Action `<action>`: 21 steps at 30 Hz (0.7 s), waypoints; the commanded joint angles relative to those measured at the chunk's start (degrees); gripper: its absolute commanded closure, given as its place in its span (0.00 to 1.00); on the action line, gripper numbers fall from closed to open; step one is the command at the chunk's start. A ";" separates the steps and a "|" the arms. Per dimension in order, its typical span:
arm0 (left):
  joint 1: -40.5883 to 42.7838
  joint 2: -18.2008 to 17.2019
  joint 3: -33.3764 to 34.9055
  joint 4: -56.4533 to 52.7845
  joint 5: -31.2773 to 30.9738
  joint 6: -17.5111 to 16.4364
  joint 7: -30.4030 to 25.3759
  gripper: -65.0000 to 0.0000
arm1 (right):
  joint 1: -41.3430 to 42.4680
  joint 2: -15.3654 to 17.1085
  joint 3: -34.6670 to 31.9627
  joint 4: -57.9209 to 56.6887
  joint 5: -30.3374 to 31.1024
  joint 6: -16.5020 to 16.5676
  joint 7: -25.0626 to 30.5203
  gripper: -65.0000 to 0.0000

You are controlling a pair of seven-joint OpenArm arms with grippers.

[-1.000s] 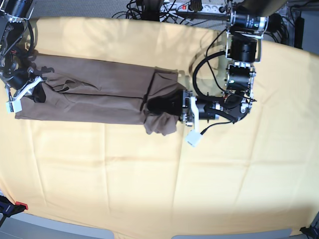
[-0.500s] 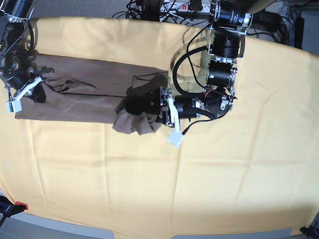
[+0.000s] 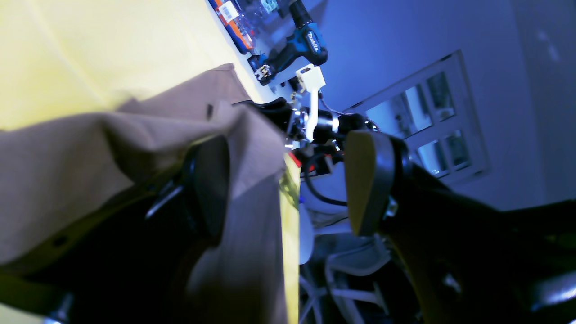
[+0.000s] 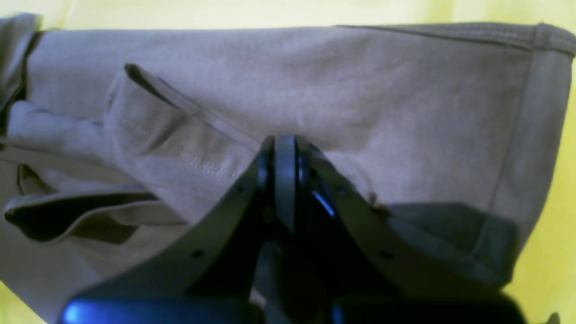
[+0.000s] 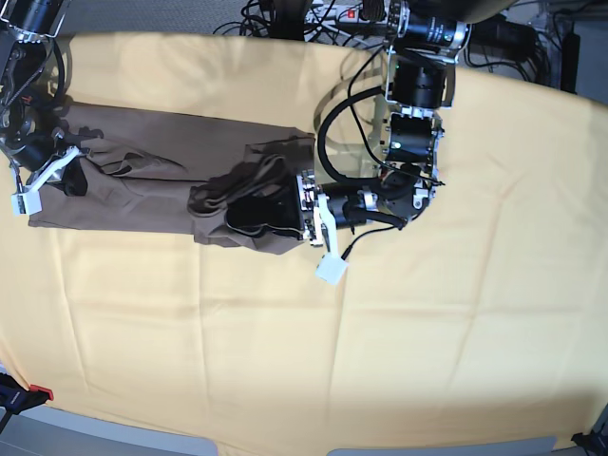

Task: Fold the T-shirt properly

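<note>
Left gripper (image 5: 271, 211): jaws wide apart, holding nothing; in its wrist view one pad (image 3: 210, 189) lies against the shirt fabric, the other stands clear in the air. It sits over the bunched, doubled-back end of the shirt, at about 9 o'clock from its own wrist. T-shirt (image 5: 161, 185): taupe-brown, lying on the yellow cloth (image 5: 399, 351) that covers the worktop, in the upper-left part of the base view; long axis runs 3 o'clock to 9 o'clock, a narrow band already folded lengthwise. From the left jaws the rest of the shirt stretches away toward 9 o'clock; the loose fold just under them is rumpled, not flat. Right gripper (image 5: 59, 169): jaws pressed together at the far 9 o'clock end of the band; its wrist view shows the tips down on a seamed flap (image 4: 180, 139), though whether cloth is pinched between them cannot be told. Judgement: the left arm is nearer the folded-over end, the right arm nearer the other end; the coming move turns on laying the end at 3 o'clock along the long axis toward 9 o'clock.
</note>
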State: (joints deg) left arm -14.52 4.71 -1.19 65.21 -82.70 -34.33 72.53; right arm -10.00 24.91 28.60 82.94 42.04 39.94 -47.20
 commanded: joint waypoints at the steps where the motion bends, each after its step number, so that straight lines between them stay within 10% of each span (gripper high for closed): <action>1: -0.85 1.68 0.07 0.79 -1.55 -0.63 -0.11 0.36 | 0.33 1.14 0.26 0.52 0.17 0.06 -0.15 0.94; 8: -1.31 4.29 0.28 0.79 -2.30 -3.45 0.48 0.42 | 0.33 1.16 0.26 0.52 0.37 0.06 -0.13 0.94; 13: -3.65 4.29 -1.60 0.79 -2.30 -5.29 5.97 1.00 | 0.39 1.51 0.28 0.57 3.32 0.06 0.07 0.94; 21: -4.70 1.99 -3.87 0.79 -2.30 -5.67 7.47 1.00 | 5.11 2.25 1.38 0.59 4.66 0.06 -0.02 0.85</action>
State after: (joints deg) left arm -17.80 6.52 -4.95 65.14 -83.42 -39.51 80.01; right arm -5.72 25.50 29.15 82.83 45.69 40.10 -48.53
